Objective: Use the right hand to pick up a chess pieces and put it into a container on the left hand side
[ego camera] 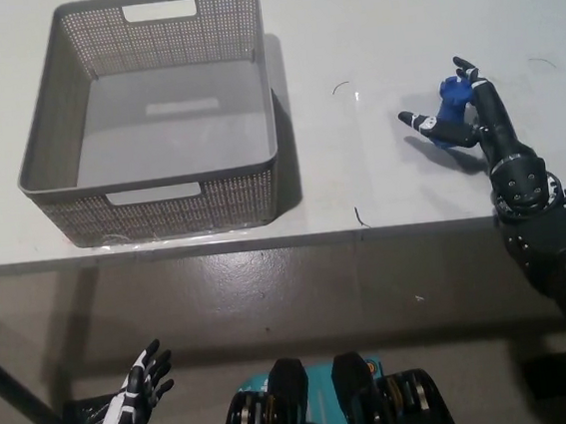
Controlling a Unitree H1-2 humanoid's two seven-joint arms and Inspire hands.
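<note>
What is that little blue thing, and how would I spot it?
Start at the grey mesh basket on the white table, then look right to the black right hand. The blue chess piece sits within its fingers. It is the only blue object on the table.
</note>
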